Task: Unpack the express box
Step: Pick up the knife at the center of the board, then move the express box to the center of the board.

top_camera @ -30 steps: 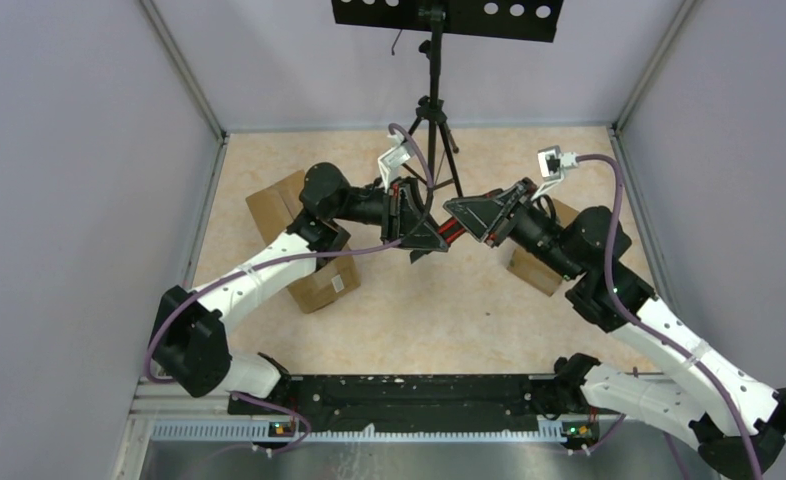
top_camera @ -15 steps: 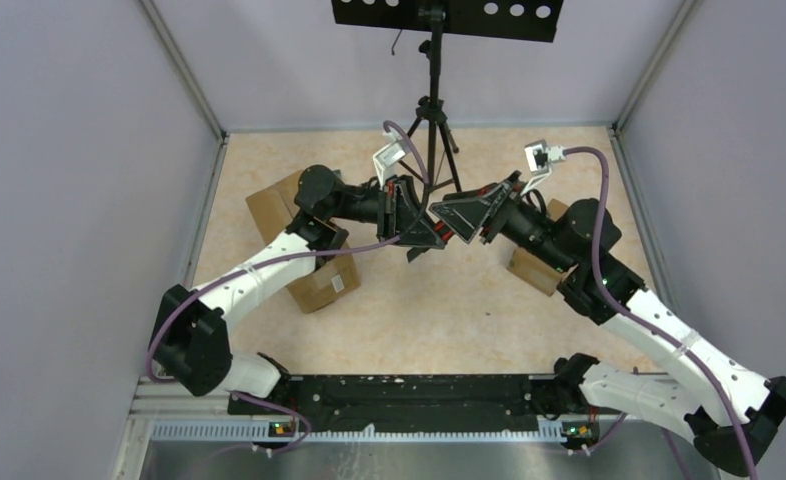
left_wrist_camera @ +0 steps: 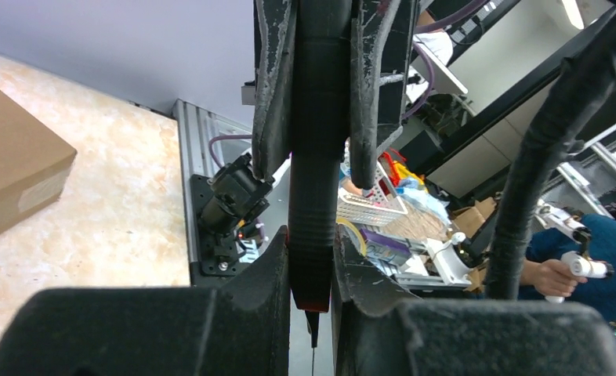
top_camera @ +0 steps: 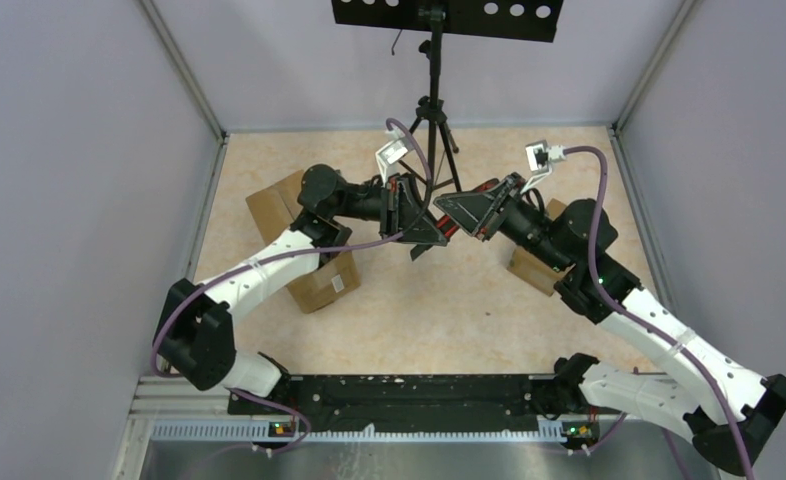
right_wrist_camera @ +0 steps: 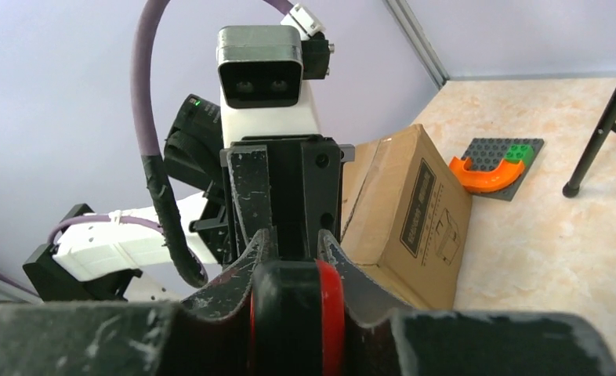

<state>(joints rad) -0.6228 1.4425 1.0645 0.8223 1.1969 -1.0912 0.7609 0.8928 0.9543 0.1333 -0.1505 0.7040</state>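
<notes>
You are gripping one black tool [left_wrist_camera: 313,196] with both arms at once, over the middle of the table [top_camera: 439,320]. Your left gripper [left_wrist_camera: 311,262] is closing almost fully around the tool's slim shaft, with both fingers pressing on it just above its red end and thin tip. Your right gripper [right_wrist_camera: 293,247] is facing the left one nose to nose. Its jaws are standing narrowly apart and clamping the same tool farther along, and the right wrist view is showing a red ring on the tool between them.

The boxes are lying off to either side of this meeting point, and neither gripper is touching one. The left cardboard box [top_camera: 321,282] is sitting on the table under your left forearm, left of both grippers, with a white label showing on its near end. In the right wrist view it is showing behind the left gripper, turning a panel with black print toward the camera. The right cardboard box [top_camera: 531,268] is resting under your right arm, to the right of the grippers, and the arm is mostly covering it. I cannot tell whether either box's flaps are open.

A grey studded plate [right_wrist_camera: 497,160] carrying an orange arch and a green block is lying just beside the left box. A black tripod [top_camera: 432,110] is standing beyond the grippers at the far side.
</notes>
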